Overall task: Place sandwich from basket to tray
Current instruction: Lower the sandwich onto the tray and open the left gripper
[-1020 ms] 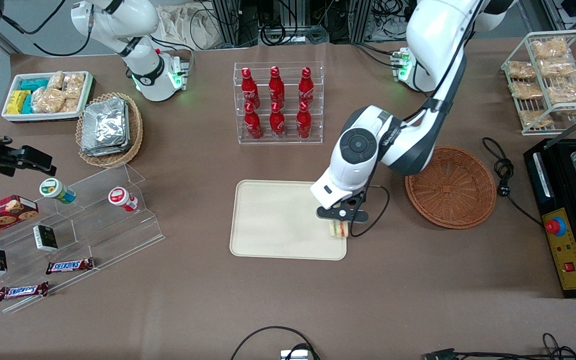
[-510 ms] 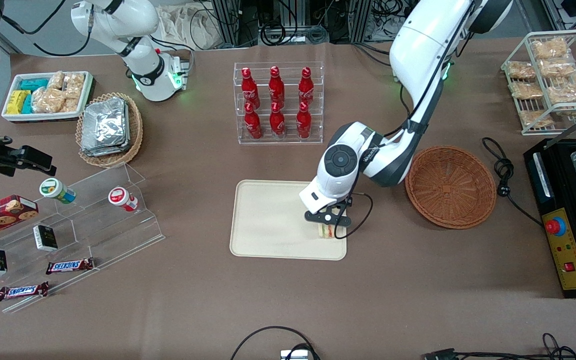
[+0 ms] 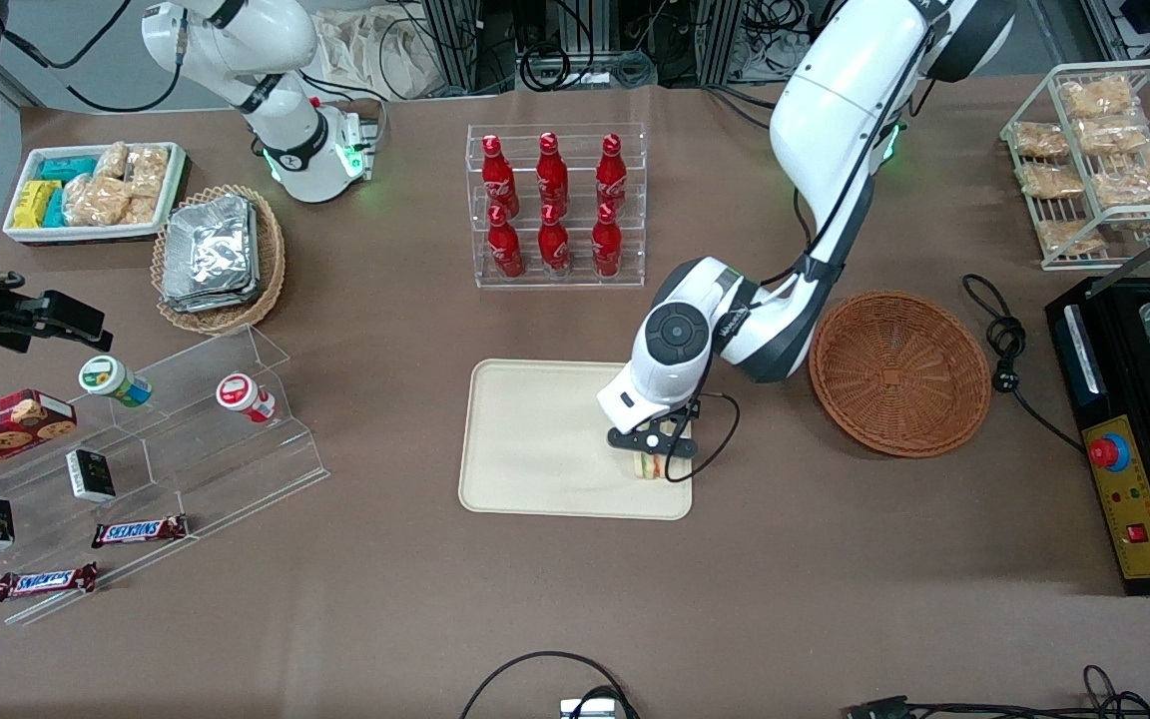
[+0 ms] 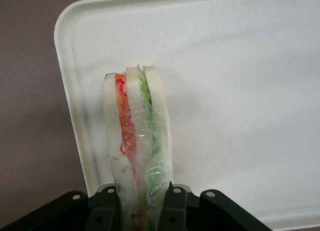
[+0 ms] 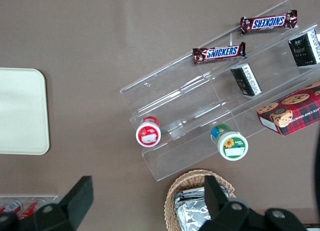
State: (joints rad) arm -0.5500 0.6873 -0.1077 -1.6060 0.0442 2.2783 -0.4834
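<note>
I see the sandwich [image 4: 136, 141] standing on edge, wrapped in clear film, its pale bread slices sandwiching an orange-red layer and a green one. My gripper [image 3: 651, 446] pinches its sides, fingers [image 4: 173, 207] pressed against the bread. It sits over the tray [image 3: 535, 449], near the corner closest to the front camera at the working arm's end. The tray is cream, flat, low-rimmed, with rounded corners. The basket [image 3: 900, 372], round, reddish-brown wicker, lies just beside the tray, toward the working arm's end.

Six red bottles [image 3: 552, 205], two Snickers bars [image 3: 139, 530], two wicker baskets [image 3: 900, 371], one sandwich [image 4: 136, 141]
</note>
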